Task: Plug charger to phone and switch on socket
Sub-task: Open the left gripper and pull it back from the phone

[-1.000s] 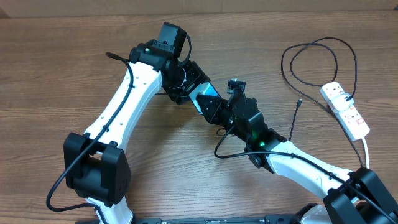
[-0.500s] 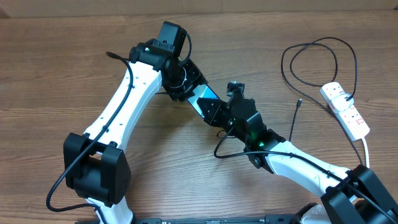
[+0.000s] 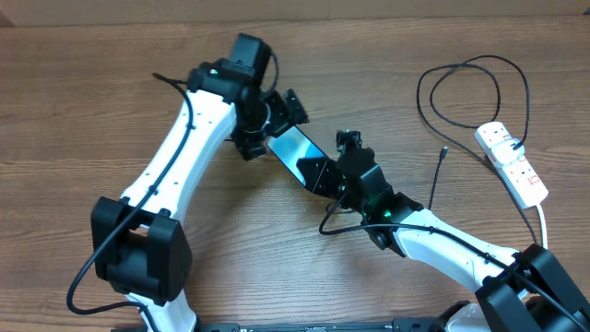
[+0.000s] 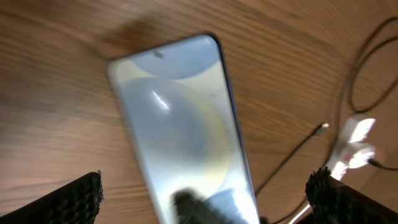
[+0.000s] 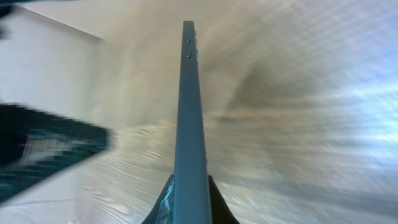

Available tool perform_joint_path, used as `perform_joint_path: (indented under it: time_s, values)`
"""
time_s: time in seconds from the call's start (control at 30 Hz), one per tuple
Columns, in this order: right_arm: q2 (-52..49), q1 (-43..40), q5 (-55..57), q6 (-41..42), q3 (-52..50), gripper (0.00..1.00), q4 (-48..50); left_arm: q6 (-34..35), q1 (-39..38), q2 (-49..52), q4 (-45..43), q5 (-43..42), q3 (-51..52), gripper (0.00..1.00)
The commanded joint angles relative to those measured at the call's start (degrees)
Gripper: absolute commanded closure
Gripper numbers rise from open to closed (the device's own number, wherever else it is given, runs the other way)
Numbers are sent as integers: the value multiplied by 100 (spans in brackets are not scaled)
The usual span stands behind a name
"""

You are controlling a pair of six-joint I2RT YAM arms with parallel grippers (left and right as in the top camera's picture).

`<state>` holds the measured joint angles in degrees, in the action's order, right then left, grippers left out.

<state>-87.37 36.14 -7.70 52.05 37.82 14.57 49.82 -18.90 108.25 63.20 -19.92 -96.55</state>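
While the left side of the table [image 3: 64, 120] lay as bare wood out to its edge, the left arm [image 3: 175, 157] rose from the near-left corner and bent inward at the wrist. The left gripper [image 3: 271, 125] was spread wide, its fingers [image 4: 68, 199] standing clear on either side of the phone [image 3: 293, 148] (touching nothing that I could see). The phone slanted screen-up between the two grippers; whether it rested on the wood I could not tell. The right gripper [image 3: 321, 173] was pinched firmly on its lower-right end, the right arm [image 3: 461, 254] stretching low from the near-right corner. Past a strip of open wood the charger [image 3: 442, 153] was plugged into the socket, well apart from the phone, its cable looping toward the far edge. The socket [image 3: 513, 164] sat close to the right edge.
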Motion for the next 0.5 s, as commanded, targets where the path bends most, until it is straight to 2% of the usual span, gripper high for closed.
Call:
perform_joint_path:
  time_s: [0.0, 0.17, 0.27, 0.47]
  values:
    - [57, 11, -72, -76, 83, 96, -195, -616, 409, 7, 323, 105, -109, 0]
    - [57, 11, -564, -15, 83, 96, -223, -1285, 940, -2, 1156, 105, -109, 0]
    - [57, 11, -931, 221, 83, 96, -146, -1860, 1217, -83, 1648, 107, -109, 4]
    - [63, -52, -2164, 221, 83, 96, 247, -2470, 1325, -538, 2035, 284, -109, 6]
